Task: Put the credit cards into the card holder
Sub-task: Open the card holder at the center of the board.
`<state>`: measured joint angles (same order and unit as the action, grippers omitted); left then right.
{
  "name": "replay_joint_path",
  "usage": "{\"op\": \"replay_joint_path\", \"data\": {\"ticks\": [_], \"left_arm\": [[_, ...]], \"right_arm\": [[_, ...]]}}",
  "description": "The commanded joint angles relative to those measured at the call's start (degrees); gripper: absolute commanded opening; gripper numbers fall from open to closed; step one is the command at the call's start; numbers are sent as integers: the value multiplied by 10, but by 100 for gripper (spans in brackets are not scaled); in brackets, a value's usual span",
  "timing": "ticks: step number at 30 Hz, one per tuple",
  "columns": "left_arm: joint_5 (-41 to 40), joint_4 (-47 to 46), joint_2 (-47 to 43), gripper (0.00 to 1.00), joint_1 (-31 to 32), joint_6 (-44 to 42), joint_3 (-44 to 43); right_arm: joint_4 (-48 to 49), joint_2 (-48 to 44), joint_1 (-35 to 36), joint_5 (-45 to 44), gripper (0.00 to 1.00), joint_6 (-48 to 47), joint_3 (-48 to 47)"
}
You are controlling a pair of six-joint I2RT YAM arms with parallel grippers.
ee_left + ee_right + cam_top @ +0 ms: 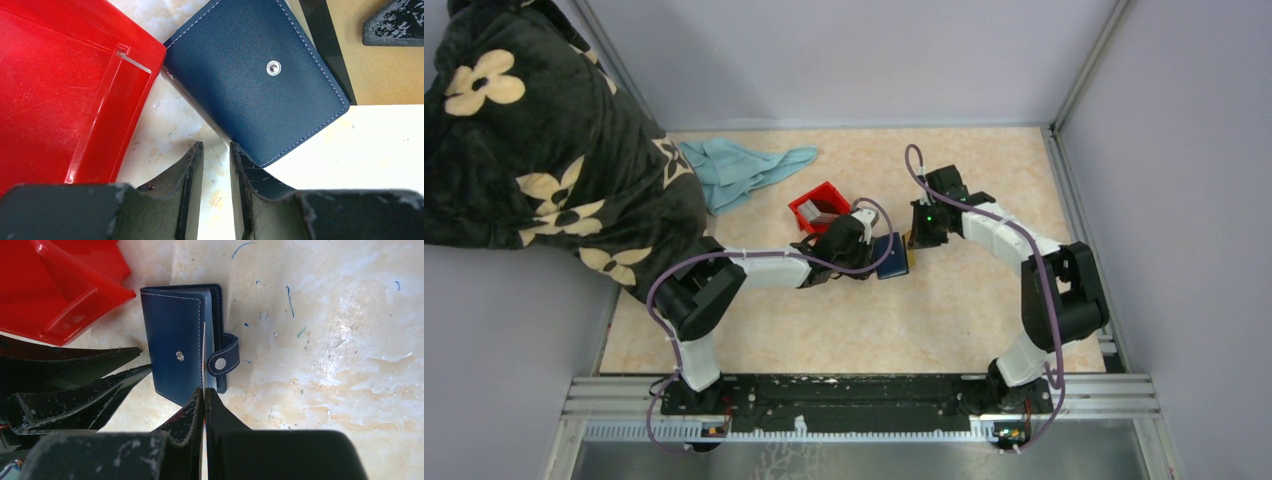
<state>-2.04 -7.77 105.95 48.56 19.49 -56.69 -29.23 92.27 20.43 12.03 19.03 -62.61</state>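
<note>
The navy card holder (pixel 889 256) lies on the table between my two grippers, its snap tab (pixel 225 358) undone. My right gripper (pixel 205 390) is shut on a tan credit card (pixel 385 75), seen edge-on in the right wrist view (pixel 205 355). The card's front end is at the holder's open side by the tab. My left gripper (pixel 216 147) is narrowly open and empty. It sits just off the holder's (pixel 255 75) near corner, with one fingertip (pixel 236 150) at the holder's edge. A greyish card (pixel 824 213) lies in the red bin.
The red plastic bin (pixel 809 205) stands just left of the holder, close to my left gripper (pixel 867 252). A light blue cloth (pixel 744 168) lies at the back left. A dark flowered blanket (pixel 534 140) covers the left side.
</note>
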Motion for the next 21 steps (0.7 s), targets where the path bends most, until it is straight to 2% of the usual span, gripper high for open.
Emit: {"op": "replay_joint_path", "data": {"ticks": [1, 21], "left_arm": [[-1, 58, 9, 33, 5, -2, 23], [2, 53, 10, 33, 6, 4, 26]], "right_arm": [[4, -34, -7, -2, 0, -8, -7], [48, -22, -8, 28, 0, 7, 33]]}}
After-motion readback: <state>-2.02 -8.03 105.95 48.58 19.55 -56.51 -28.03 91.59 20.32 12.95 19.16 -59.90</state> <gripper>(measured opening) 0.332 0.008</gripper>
